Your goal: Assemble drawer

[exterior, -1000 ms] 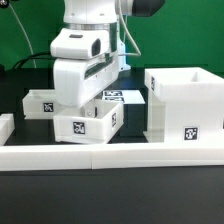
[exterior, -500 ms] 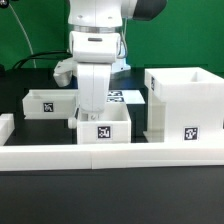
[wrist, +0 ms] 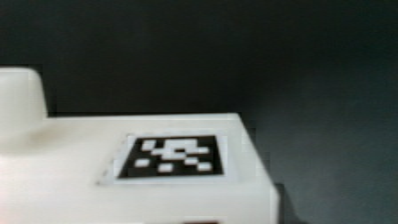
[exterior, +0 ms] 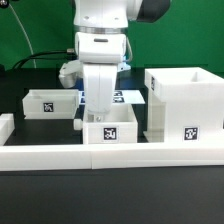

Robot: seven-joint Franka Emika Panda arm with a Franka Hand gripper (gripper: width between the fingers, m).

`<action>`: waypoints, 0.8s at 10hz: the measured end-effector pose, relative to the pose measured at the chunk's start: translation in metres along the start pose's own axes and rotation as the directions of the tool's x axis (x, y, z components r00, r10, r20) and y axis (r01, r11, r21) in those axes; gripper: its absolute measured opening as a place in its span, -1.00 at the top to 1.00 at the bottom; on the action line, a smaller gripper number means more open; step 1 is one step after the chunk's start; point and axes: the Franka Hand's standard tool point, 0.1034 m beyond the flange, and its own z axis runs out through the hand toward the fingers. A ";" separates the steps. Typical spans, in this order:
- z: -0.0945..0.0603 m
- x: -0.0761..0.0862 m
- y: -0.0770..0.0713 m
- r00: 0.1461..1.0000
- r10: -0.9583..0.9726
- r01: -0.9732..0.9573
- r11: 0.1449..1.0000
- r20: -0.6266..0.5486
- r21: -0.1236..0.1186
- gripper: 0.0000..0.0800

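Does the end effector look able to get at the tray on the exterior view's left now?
Probably yes. The left tray lies open from above with nothing over it. The end effector is down at the middle tray, so it would have to rise first.

border wall [exterior: 60, 155]: long, low, white, lying across the front at 6 o'clock | marker board [exterior: 131, 96]: flat, tagged, just past centre toward 1 o'clock, partly hidden | table [exterior: 110, 195]: black | backdrop [exterior: 30, 25]: green, at 10 o'clock | small white block [exterior: 4, 127]: at 9 o'clock, cut by the edge
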 end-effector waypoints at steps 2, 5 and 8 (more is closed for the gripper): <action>0.000 0.009 0.004 1.000 -0.006 0.006 1.000 -0.006 -0.005 0.89; 0.000 0.006 0.003 1.000 0.000 0.000 1.000 -0.006 -0.003 0.89; 0.000 0.014 0.003 0.999 -0.038 0.038 0.999 -0.002 -0.003 0.89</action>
